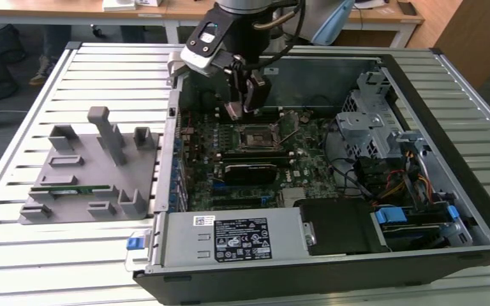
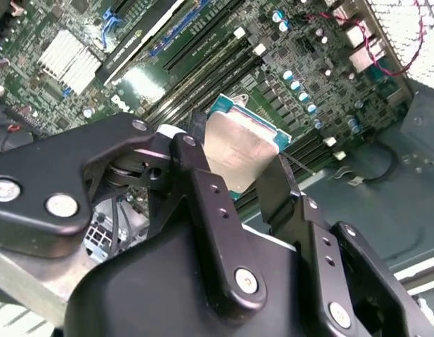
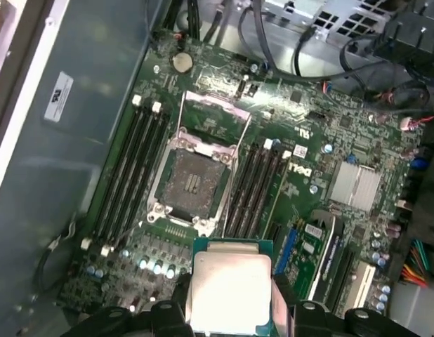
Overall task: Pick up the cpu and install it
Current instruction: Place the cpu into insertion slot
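Observation:
The cpu is a flat square chip with a silvery top and a thin green rim. It is pinched between my two black fingers in both wrist views, and my gripper is shut on its edges. In the exterior view my gripper hangs inside the open computer case, just behind the motherboard socket. The socket lies open and bare, its metal cover flap folded back. The cpu hovers above the board, offset from the socket and over the gap between the two banks of memory slots.
The case wall surrounds the board. A drive cage, cables and a silver power supply crowd the exterior view's right and front. On the slatted table, a grey fixture holds a green memory stick.

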`<state>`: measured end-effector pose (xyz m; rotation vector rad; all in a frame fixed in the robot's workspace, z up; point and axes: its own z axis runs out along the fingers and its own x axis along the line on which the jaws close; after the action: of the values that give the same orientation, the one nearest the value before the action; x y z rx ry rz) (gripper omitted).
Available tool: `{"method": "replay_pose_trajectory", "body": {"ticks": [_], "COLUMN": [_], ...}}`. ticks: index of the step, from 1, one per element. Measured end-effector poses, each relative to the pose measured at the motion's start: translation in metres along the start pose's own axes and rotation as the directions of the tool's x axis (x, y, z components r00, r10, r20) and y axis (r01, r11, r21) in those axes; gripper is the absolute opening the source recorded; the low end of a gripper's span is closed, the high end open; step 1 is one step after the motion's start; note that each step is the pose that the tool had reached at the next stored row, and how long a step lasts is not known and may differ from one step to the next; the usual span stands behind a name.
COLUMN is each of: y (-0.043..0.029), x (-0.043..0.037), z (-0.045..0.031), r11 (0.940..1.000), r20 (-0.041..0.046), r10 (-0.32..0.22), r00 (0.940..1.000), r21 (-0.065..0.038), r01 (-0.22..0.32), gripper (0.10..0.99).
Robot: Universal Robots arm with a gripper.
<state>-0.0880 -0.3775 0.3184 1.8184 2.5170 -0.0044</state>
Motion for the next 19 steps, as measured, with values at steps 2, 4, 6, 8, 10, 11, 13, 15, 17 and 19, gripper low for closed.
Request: {"method": "replay_pose_trajectory", "body": {"ticks": [2,4,6,8,10,11,13,15,17,19], "y": [0.0057,0.0112,0.0144,0.0154,0.0154,0.0154,0.0154,0.0155,0.0156,0.0159], "x": [0.0004,0.0013,0.0016,0.0019,0.002,0.002,0.002,0.002,0.0021,0.002], "z": [0.0019,0.0036,0.0053,0.0073,0.0089,0.0097,0.0112,0.0124,0.0137,0.0152], "r11": [1.0,1.0,1.0,1.0,0.9995,0.9989,0.9971,0.9948,0.9919,0.9889], "r20": [-0.0001,-0.0001,-0.0001,-0.0002,0.0004,0.0007,0.0013,0.0019,0.0025,0.003], "r10": [0.0,0.0,0.0,0.005,0.031,0.046,0.076,0.102,0.127,0.149], "r00": [1.0,1.0,1.0,1.0,0.9995,0.9989,0.9971,0.9948,0.9919,0.9889], "r21": [0.0,0.0,0.0,0.0,0.001,0.001,0.002,0.003,0.004,0.004], "r01": [0.0,0.0,0.0,-0.005,-0.031,-0.046,-0.076,-0.102,-0.127,-0.149], "gripper": [0.533,0.533,0.533,0.533,0.533,0.533,0.533,0.533,0.533,0.533]}}
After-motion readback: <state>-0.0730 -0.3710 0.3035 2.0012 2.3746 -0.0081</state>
